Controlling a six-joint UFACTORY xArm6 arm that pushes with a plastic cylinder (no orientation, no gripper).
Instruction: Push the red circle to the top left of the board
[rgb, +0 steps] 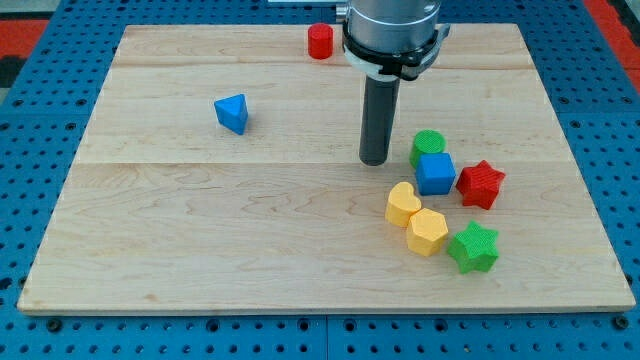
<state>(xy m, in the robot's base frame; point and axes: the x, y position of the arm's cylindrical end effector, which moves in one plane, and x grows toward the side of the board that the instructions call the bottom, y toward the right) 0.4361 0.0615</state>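
Observation:
The red circle (320, 41) is a small red cylinder standing near the top edge of the wooden board (200, 220), a little left of the middle. My tip (374, 160) rests on the board below and to the right of the red circle, well apart from it. The tip is just left of the green circle (428, 143) and the blue cube (435, 173).
A blue triangle (232, 113) lies in the upper left part of the board. At the right sit a red star (481, 183), a yellow heart (403, 204), a yellow hexagon (427, 232) and a green star (474, 247), clustered together.

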